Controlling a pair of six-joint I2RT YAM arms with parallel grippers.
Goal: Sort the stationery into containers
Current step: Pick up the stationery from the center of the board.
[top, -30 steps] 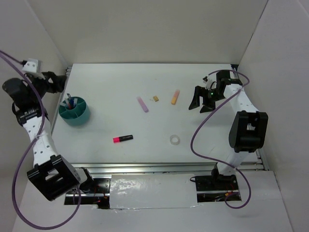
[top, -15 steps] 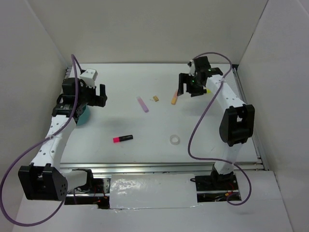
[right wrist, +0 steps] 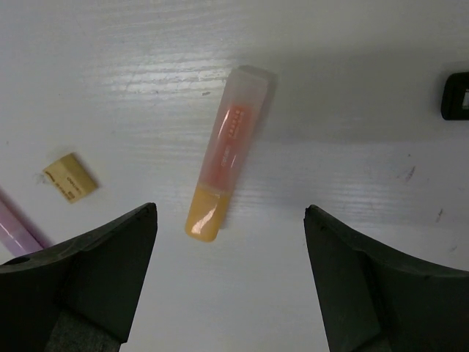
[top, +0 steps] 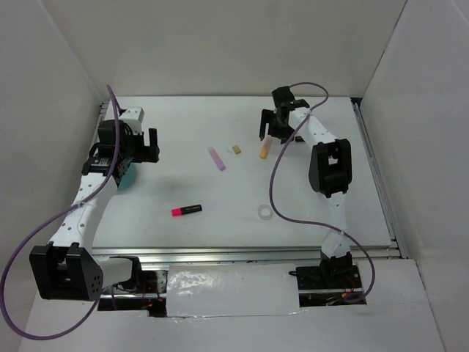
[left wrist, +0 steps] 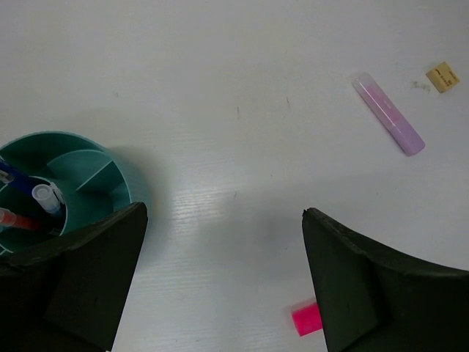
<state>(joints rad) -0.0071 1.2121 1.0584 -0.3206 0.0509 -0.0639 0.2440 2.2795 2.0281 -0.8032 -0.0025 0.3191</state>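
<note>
Compared with one second ago, both my arms have come in over the table [top: 220,187]. My left claw [left wrist: 223,235] was then far out at the left wall. Now it hangs just to the right of the teal cup [left wrist: 110,172], with its two fingers wide apart and nothing between them. My right claw [right wrist: 231,216] was before on the right side of the orange marker [right wrist: 226,150]. Now it is above this marker, also with the fingers wide apart, one on each side, and it holds nothing. The stationery itself lies where it lay before.

The orange marker lies flat on the far middle part of the table. The tan eraser [right wrist: 69,177] is near it on the left but apart from it, and further left lies the pale pink marker [left wrist: 388,114]. The pink and black marker [top: 187,210] and the clear tape ring [top: 264,213] are in the near half, well apart from each other. A blue pen [left wrist: 11,172] and a red pen [left wrist: 18,220] stand already in the cup.

The cup rim is close beside one finger of my left claw. On the other side there is bare table up to the pale pink marker. Around the orange marker the table is bare on both sides, and the eraser is the closest thing. The far wall is near my right claw, and the right wall is well apart.
</note>
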